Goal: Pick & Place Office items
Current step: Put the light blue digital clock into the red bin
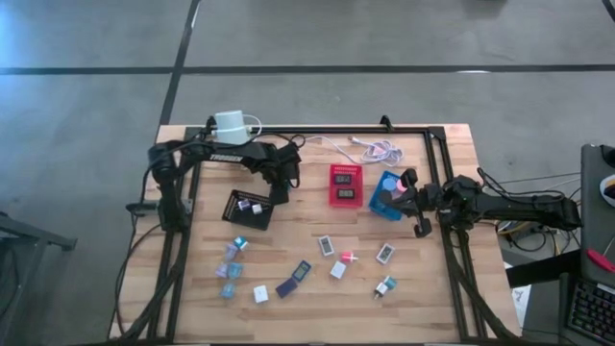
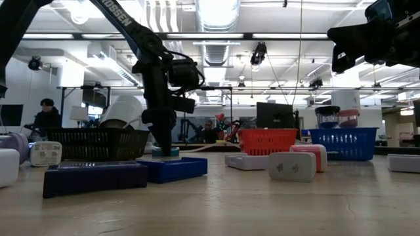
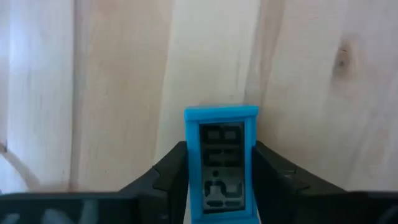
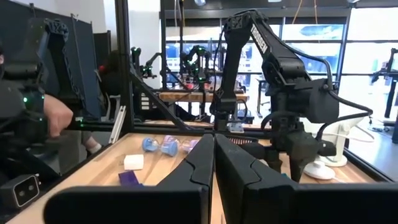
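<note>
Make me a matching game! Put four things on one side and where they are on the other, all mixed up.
1 flat black tray
2 flat red tray
3 flat blue tray
4 small teal rectangular piece

a held in the left gripper
b middle of the three trays
c by the right gripper
d leftmost tray from above

Pairs: 1-d, 2-b, 3-c, 4-a.

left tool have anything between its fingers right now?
Yes. In the left wrist view a blue item sits upright between the left tool's two dark fingers, over bare wood.
</note>
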